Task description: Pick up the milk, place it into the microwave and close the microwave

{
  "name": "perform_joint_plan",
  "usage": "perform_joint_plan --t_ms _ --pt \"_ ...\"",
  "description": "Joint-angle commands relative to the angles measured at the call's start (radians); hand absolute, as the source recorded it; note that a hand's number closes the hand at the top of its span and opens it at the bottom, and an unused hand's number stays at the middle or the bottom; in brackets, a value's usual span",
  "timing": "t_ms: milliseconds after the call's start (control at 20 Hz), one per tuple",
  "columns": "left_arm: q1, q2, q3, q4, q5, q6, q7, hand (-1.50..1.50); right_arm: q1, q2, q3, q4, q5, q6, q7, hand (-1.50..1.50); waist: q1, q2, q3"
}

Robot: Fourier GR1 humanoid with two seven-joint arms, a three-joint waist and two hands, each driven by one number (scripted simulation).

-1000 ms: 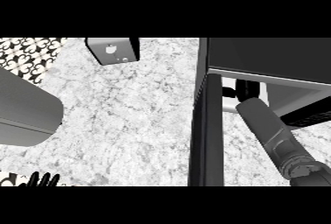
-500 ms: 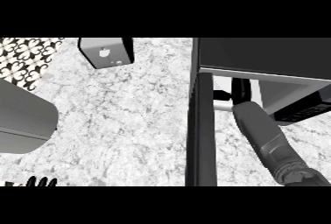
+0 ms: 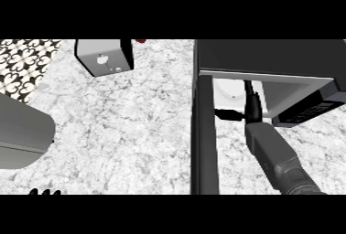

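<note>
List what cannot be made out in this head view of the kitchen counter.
Head view:
1. White shape inside the dark grey microwave: partly behind its open door; whether it is the milk cannot be told.
2. Black right hand: its grasp is hidden inside the opening.
3. Black left hand: cut off by the lower edge.
4. Small red thing: cut off by the upper edge.

A microwave (image 3: 270, 55) is seen at the top right, and its door (image 3: 204, 137) is swung open. The right hand (image 3: 249, 103) is put inside it. The left hand (image 3: 44, 192) is seen at the bottom left, fingers up. A grey box (image 3: 101, 57) is set on the counter (image 3: 121, 128).
</note>
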Motion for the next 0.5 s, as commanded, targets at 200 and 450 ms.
perform_joint_plan --t_ms 200,450 --pt "0.032 -0.002 0.004 -0.035 0.005 0.013 0.04 -1.5 0.088 0.026 -0.028 -0.009 -0.03 0.095 -0.129 -1.5 -0.029 -0.014 -0.002" --pt "0.033 -0.031 -0.02 -0.064 -0.013 0.042 0.071 -1.5 0.233 0.029 -0.014 -0.043 -0.034 0.216 -0.243 -1.5 -0.058 -0.024 -0.004"
